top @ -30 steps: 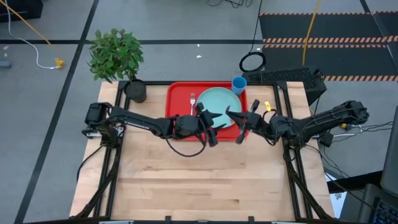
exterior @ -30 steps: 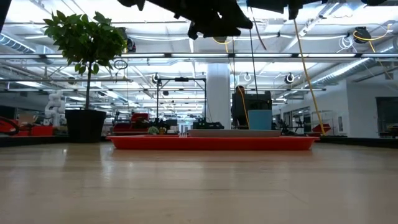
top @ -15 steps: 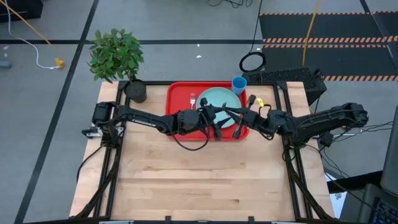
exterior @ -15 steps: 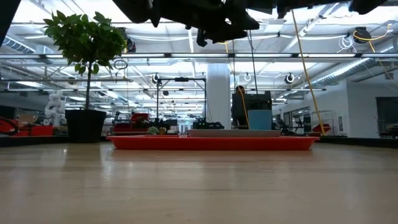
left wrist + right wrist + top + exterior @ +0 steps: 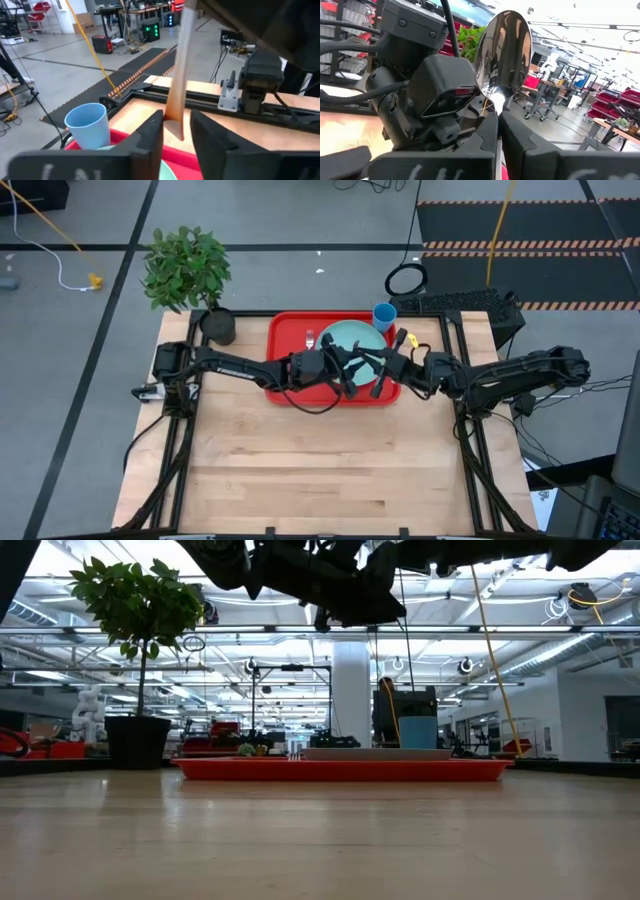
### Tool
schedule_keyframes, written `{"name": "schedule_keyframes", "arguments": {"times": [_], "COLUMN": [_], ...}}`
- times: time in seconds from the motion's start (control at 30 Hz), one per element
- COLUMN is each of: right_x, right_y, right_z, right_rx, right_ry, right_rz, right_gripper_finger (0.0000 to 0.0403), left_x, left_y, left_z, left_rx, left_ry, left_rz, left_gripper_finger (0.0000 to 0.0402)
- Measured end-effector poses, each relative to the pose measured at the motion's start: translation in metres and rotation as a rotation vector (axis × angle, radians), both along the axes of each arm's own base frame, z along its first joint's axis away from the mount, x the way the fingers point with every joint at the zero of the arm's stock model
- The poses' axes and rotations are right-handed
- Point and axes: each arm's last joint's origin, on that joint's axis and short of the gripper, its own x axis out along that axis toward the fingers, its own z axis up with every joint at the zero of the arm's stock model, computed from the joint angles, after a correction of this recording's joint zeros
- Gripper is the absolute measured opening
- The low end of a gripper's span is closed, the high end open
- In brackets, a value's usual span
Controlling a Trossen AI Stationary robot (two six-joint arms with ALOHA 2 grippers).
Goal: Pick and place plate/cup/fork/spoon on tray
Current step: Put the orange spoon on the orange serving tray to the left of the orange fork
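The red tray [image 5: 290,330] lies at the table's far middle. On it rest the teal plate [image 5: 350,338] and, left of the plate, the fork [image 5: 310,340]. The blue cup [image 5: 384,313] stands at the tray's far right corner. Both grippers meet high above the plate. My right gripper [image 5: 498,120] is shut on the spoon, whose bowl [image 5: 502,50] sticks out past its fingers. My left gripper [image 5: 176,125] is closing around the spoon's silver handle [image 5: 177,75]. In the low view both grippers [image 5: 340,590] hang far above the tray [image 5: 340,770]. My left gripper has the free end of the spoon's silver handle [image 5: 175,131] between its two fingers, which stand close against its two sides. The fingers come level from the table's left and lie across the handle. The spoon is clear of the tray. My right gripper pinches the spoon at its neck, just below the bowl [image 5: 495,104], between its two fingers. The bowl stands out beyond the fingertips toward the left arm. The spoon is lifted clear, high above the plate.
A potted plant [image 5: 215,325] stands at the table's far left, next to the tray. The bare wooden table [image 5: 320,460] spreads across the whole near half. A black cable ring [image 5: 405,280] lies on the floor beyond the table.
My left gripper has moved slightly toward the far edge, and so has my right gripper, close together above the plate. The left gripper's wide-spread fingers have narrowed around the spoon handle. The right gripper has stayed shut on the spoon.
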Motion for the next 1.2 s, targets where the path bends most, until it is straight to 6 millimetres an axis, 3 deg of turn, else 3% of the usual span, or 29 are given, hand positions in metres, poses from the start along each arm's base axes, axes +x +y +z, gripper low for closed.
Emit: {"name": "schedule_keyframes", "arguments": {"times": [0.27,0.53,0.93,1.2], "right_x": [0.0,0.0,0.0,0.001], "right_y": [0.0,0.0,0.0,-0.006], "right_z": [-0.001,-0.005,-0.013,-0.022], "right_rx": [0.001,-0.033,-0.062,-0.008], "right_ry": [0.006,0.067,0.172,0.234], "right_rz": [0.002,-0.007,-0.003,0.147], "right_gripper_finger": [0.0,0.0024,0.0075,0.0084], "left_x": [0.0,-0.004,-0.034,-0.039], "left_y": [0.0,0.005,0.009,0.009], "left_z": [0.0,-0.002,0.014,0.012], "left_rx": [0.001,0.019,0.027,0.018], "left_ry": [-0.001,0.088,0.326,0.398], "left_rz": [0.002,0.006,0.003,-0.084], "left_gripper_finger": [0.0011,0.0016,0.0007,0.0015]}}
